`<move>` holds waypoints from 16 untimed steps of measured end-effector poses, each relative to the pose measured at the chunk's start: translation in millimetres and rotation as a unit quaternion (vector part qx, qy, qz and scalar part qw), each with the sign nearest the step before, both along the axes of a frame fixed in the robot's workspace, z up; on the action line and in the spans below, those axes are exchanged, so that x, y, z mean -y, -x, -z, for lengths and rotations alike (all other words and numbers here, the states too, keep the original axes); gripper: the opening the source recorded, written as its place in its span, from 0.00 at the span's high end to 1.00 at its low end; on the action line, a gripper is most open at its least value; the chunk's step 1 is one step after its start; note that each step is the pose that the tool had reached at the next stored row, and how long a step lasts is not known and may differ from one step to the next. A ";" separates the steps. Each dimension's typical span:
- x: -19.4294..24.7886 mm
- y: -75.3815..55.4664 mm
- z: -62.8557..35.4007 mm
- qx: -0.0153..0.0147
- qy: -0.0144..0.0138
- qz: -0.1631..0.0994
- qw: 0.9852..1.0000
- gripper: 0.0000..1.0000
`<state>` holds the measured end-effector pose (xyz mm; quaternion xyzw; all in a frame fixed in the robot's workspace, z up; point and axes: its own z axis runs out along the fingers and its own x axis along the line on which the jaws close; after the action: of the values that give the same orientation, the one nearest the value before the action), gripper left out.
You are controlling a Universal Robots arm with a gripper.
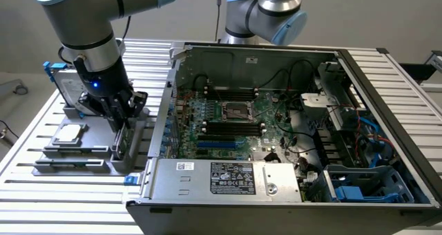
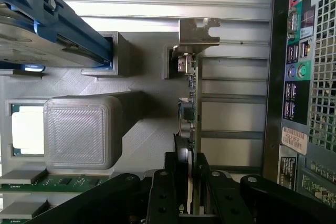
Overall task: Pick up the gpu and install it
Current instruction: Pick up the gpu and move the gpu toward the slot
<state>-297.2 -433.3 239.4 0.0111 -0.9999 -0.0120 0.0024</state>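
Observation:
The gpu [image 1: 118,140] stands on edge in a slot of the grey holder [image 1: 90,165], at the exterior view's left beside the open computer case. My gripper [image 1: 123,122] has come down over it from above. In the wrist view, the gpu [image 2: 191,103] runs away from me as a thin green board with a black shroud on one face, and its silver end bracket [image 2: 198,31] is at the far end. The gripper [image 2: 187,163] straddles the card's near end. Both black fingers [image 2: 170,182] are parting from its faces. The card still sits in its slot.
A silver hard drive in a blue frame [image 1: 63,82] and a square silver chip [image 1: 69,134] share the holder. The open computer case [image 1: 228,175] with its motherboard [image 1: 228,121] lies to the exterior view's right. A second arm [image 1: 266,12] stands behind the case.

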 end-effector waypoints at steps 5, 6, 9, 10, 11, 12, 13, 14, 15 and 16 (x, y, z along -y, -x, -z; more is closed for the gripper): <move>0.0 0.0 0.0 0.000 0.000 0.000 1.000 0.74; 0.0 0.0 0.0 0.000 0.000 0.000 1.000 0.74; 0.0 0.0 0.0 0.000 0.000 0.000 1.000 0.74; 0.0 0.1 0.0 0.000 0.000 0.000 1.000 0.74; 0.0 0.2 0.1 0.000 0.000 0.000 1.000 0.74; 0.0 0.4 0.1 0.000 0.000 0.000 1.000 0.74; 0.0 0.6 0.0 0.000 0.000 0.000 1.000 0.74; 0.0 0.8 -0.1 0.000 0.000 0.000 1.000 0.74; 0.0 1.0 -0.3 -0.001 0.000 0.000 1.000 0.74; 0.0 1.1 -0.9 -0.001 0.000 0.000 1.000 0.74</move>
<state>-298.4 -433.3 240.3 0.0112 -0.9999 -0.0121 0.0036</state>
